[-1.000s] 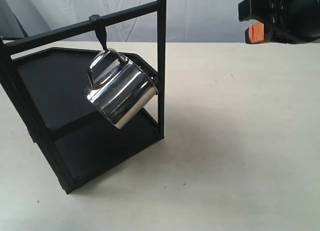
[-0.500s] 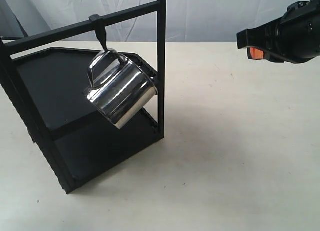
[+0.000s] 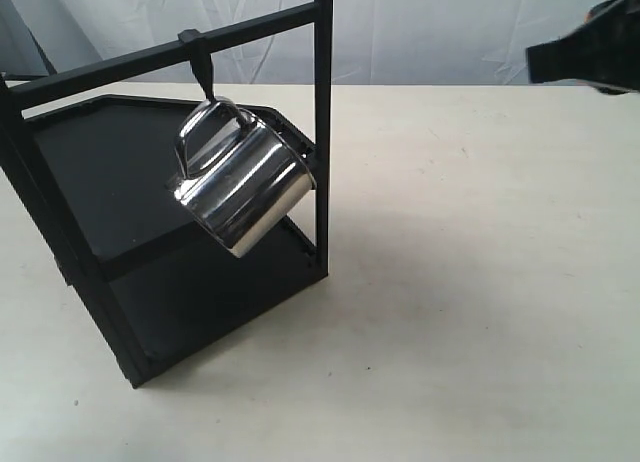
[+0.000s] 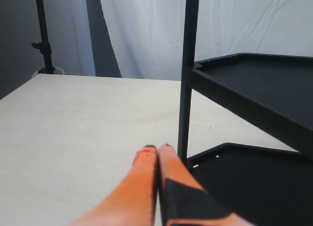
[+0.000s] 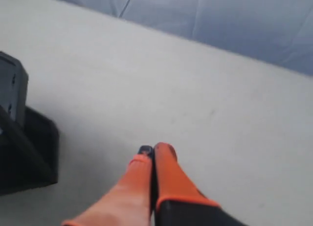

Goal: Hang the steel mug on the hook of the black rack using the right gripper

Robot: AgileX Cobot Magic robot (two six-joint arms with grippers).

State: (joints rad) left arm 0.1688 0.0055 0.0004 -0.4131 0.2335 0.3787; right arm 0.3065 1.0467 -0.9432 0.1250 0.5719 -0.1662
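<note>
The steel mug (image 3: 243, 188) hangs tilted by its looped handle from the hook (image 3: 200, 67) on the black rack's (image 3: 322, 122) upper crossbar. No gripper touches it. Only a black part of the right arm (image 3: 590, 54) and a sliver of its orange finger show at the exterior view's top right edge, far from the rack. In the right wrist view my right gripper (image 5: 154, 149) is shut and empty above bare table, a corner of the black rack (image 5: 19, 138) off to one side. My left gripper (image 4: 157, 147) is shut and empty, close beside a rack post (image 4: 187, 79) and the lower shelf (image 4: 254, 182).
The pale table (image 3: 480, 282) spreads to the right of the rack. White cloth (image 3: 420, 32) hangs behind it. In the left wrist view a dark stand (image 4: 44, 35) rises past the table's far edge.
The right arm has drawn back to the right and toward the frame edge; only a sliver of its orange finger still shows in the exterior view. The mug and rack have stayed still.
</note>
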